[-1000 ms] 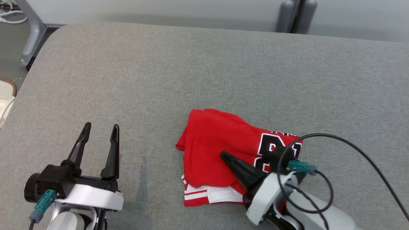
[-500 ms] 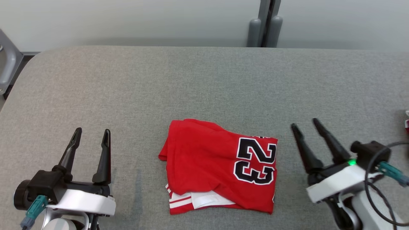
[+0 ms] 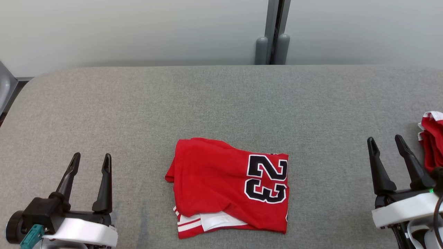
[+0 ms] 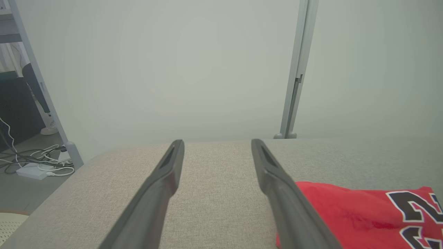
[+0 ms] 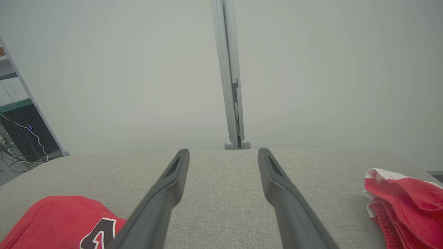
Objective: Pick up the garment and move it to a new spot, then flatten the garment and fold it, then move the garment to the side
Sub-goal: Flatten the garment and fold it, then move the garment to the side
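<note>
The garment (image 3: 214,180) is a bright red T-shirt lying folded into a rough rectangle near the front middle of the grey padded table (image 3: 221,103). A black "23" faces up and a white striped sleeve peeks out at its front edge. My left gripper (image 3: 92,156) hovers open to its left, well apart from it. To the garment's right, also apart, my right gripper (image 3: 384,139) stands open and holds nothing. The left wrist view has the garment (image 4: 346,211) beside the open left gripper (image 4: 217,142). In the right wrist view the garment (image 5: 52,221) lies left of the open right gripper (image 5: 224,151).
A second crumpled red and white cloth (image 3: 432,138) lies at the table's right edge, close to my right gripper, and shows again as that cloth (image 5: 405,200) in the right wrist view. A grey post (image 3: 273,34) stands behind the table. A cream perforated basket (image 4: 10,224) sits off the left corner.
My right gripper has lifted off the garment, opened and drawn back to the right. The head camera has swung, so the whole view shifted. The left gripper stays open.
</note>
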You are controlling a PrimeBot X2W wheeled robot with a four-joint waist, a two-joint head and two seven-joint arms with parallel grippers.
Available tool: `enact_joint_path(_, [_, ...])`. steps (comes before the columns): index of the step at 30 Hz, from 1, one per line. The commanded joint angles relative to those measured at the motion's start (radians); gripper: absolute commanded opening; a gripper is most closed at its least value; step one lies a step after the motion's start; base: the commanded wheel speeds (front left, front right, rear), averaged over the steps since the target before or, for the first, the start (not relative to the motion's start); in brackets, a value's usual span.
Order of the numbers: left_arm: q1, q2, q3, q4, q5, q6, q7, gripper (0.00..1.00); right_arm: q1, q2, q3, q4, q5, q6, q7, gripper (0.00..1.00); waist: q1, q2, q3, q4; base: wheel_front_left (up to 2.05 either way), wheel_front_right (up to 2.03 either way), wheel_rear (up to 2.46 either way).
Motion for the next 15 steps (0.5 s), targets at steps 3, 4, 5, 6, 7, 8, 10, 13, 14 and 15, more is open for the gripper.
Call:
enact_joint_path(3, [0.021, 0.012, 0.003, -0.009, -0.004, 0.006, 0.004, 1.00, 0.037, 0.008, -0.021, -0.027, -0.019, 0.002, 0.022, 1.00, 0.0000, 0.0000, -0.020, -0.008, 0.00, 0.00, 0.00])
enact_joint_path(4, [0.029, 0.014, 0.001, -0.010, -0.004, 0.007, 0.006, 1.00, 0.047, 0.011, -0.025, -0.033, -0.026, 0.002, 0.030, 1.00, 0.0000, 0.0000, -0.026, -0.009, 0.00, 0.00, 0.00])
enact_joint_path(5, [0.035, 0.015, -0.001, -0.012, -0.004, 0.007, 0.007, 1.00, 0.057, 0.013, -0.029, -0.038, -0.031, 0.002, 0.035, 1.00, 0.0000, 0.0000, -0.032, -0.011, 0.00, 0.00, 0.00])
enact_joint_path(6, [0.040, 0.017, -0.001, -0.014, -0.004, 0.007, 0.008, 1.00, 0.066, 0.016, -0.033, -0.044, -0.034, 0.002, 0.041, 1.00, 0.0000, 0.0000, -0.039, -0.013, 0.00, 0.00, 0.00])
enact_joint_path(7, [0.047, 0.019, -0.001, -0.016, -0.005, 0.008, 0.010, 1.00, 0.077, 0.019, -0.038, -0.050, -0.039, 0.002, 0.047, 1.00, 0.0000, 0.0000, -0.046, -0.015, 0.00, 0.00, 0.00])
enact_joint_path(8, [0.054, 0.021, -0.002, -0.017, -0.006, 0.009, 0.012, 1.00, 0.086, 0.022, -0.039, -0.054, -0.042, 0.002, 0.051, 1.00, 0.0000, 0.0000, -0.054, -0.017, 0.00, 0.00, 0.00])
enact_joint_path(10, [0.071, 0.025, -0.001, -0.022, -0.008, 0.012, 0.017, 1.00, 0.104, 0.028, -0.044, -0.061, -0.046, 0.002, 0.060, 1.00, 0.0000, 0.0000, -0.067, -0.023, 0.00, 0.00, 0.00])
enact_joint_path(13, [0.086, 0.034, -0.006, -0.030, -0.006, 0.012, 0.026, 1.00, 0.126, 0.040, -0.050, -0.067, -0.048, 0.002, 0.071, 1.00, 0.0000, 0.0000, -0.083, -0.028, 0.00, 0.00, 0.00])
enact_joint_path(14, [0.093, 0.036, -0.006, -0.032, -0.007, 0.014, 0.029, 1.00, 0.133, 0.042, -0.051, -0.068, -0.050, 0.002, 0.074, 1.00, 0.0000, 0.0000, -0.090, -0.031, 0.00, 0.00, 0.00])
enact_joint_path(15, [0.100, 0.039, -0.006, -0.034, -0.008, 0.016, 0.033, 1.00, 0.140, 0.044, -0.049, -0.070, -0.052, 0.002, 0.076, 1.00, 0.0000, 0.0000, -0.096, -0.033, 0.00, 0.00, 0.00])
